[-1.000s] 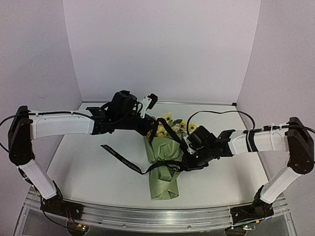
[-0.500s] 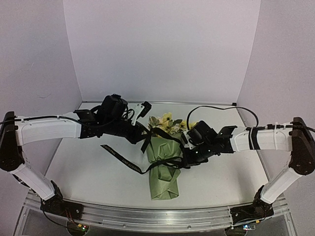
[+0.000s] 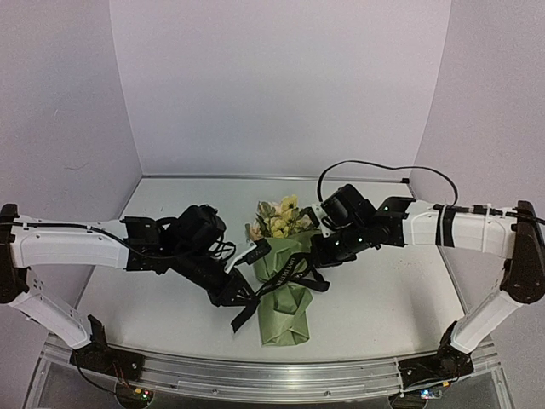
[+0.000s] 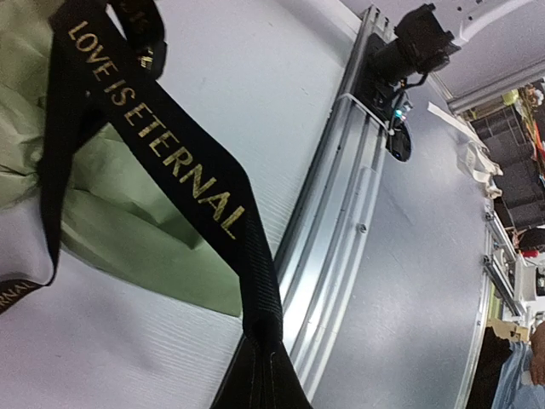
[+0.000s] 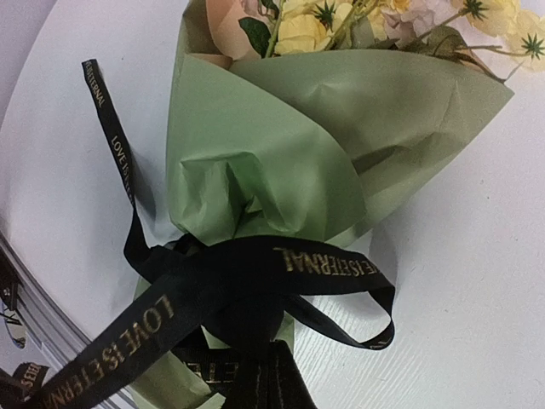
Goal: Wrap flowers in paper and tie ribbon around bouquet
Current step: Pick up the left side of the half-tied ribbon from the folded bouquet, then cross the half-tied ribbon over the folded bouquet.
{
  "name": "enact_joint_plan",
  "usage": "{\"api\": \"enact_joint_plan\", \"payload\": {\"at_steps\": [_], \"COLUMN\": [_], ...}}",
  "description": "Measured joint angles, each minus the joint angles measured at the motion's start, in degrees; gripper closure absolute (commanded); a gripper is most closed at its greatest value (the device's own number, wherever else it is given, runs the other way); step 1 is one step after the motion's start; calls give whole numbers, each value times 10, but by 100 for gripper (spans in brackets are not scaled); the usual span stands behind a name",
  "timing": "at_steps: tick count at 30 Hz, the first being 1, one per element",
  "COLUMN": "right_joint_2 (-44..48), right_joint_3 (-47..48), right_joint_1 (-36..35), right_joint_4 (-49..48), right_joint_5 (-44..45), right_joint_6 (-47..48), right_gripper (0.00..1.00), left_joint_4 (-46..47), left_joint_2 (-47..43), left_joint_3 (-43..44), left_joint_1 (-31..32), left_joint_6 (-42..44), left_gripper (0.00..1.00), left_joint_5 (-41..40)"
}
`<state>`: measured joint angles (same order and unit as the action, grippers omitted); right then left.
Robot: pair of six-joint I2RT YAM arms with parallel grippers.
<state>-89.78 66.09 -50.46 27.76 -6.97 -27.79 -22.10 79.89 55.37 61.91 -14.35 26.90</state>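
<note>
Bouquet (image 3: 283,300) lies mid counter (image 3: 392,294), blooms (image 3: 279,217) far; paper (image 5: 255,170) looks light and crushable, ribbon (image 3: 298,271) limp, likely slippery, looped round its waist, with left hand (image 3: 241,296) and right hand (image 3: 322,252) each pinched shut on a ribbon tail, so best hold tails close by the bouquet.

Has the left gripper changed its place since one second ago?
Yes. The left gripper, shut on the ribbon, has come from the far side of the table toward the front rail, beside the bouquet.
</note>
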Motion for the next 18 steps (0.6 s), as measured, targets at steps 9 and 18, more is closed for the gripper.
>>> {"api": "enact_joint_plan", "payload": {"at_steps": [9, 18], "right_joint_2": [-32, -50], "right_joint_3": [41, 64], "right_joint_1": [0, 0], "right_joint_4": [21, 40], "right_joint_5": [1, -4], "right_joint_6": [11, 19], "right_gripper": [100, 100], "left_joint_4": [21, 86], "left_joint_2": [-24, -5], "left_joint_3": [-35, -22], "left_joint_1": [20, 25], "left_joint_6": [-22, -42], "left_gripper": [98, 96], "left_joint_5": [104, 151]}}
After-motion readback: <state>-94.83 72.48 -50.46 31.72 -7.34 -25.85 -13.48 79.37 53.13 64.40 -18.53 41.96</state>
